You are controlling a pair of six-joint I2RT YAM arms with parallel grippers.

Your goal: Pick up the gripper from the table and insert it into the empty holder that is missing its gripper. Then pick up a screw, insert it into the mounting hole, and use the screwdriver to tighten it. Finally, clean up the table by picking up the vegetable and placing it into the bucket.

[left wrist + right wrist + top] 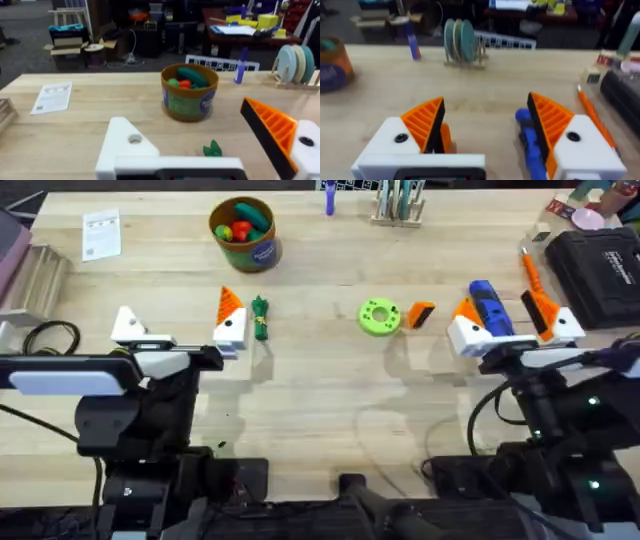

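Pale wooden table (320, 400) boards run across the scene, with a cluttered workroom seen beyond the far edge. Near the middle of the tabletop, the gripper (422, 313), a small orange wedge with a black end, lies loose just beside a round green disc (380, 316). The holder (131, 145), a bare white block with an open screw hole, is seen at the tip of one finger of the left gripper (180, 330); the other finger carries its orange ribbed pad (272, 125). That gripper is spread wide and nothing is grasped between its fingers. The vegetable (260, 318), dark green and bumpy, lies on the wood just beside the padded finger. Farther back, the bucket (244, 232) stands upright, a tan tub with a dark label, and red, yellow and green toy produce (186, 80) is piled inside it.

On the other side of the table, the right gripper (515, 325) is likewise held apart, with orange pads fitted on both white fingers. The screwdriver (488, 308), a chunky blue cylinder, lies on the table well below those fingers, clear of both pads. A thin orange pen-like tool (529, 268) rests just beyond, near a black case (600, 270). A printed paper sheet (101, 233) is seen at the far left.
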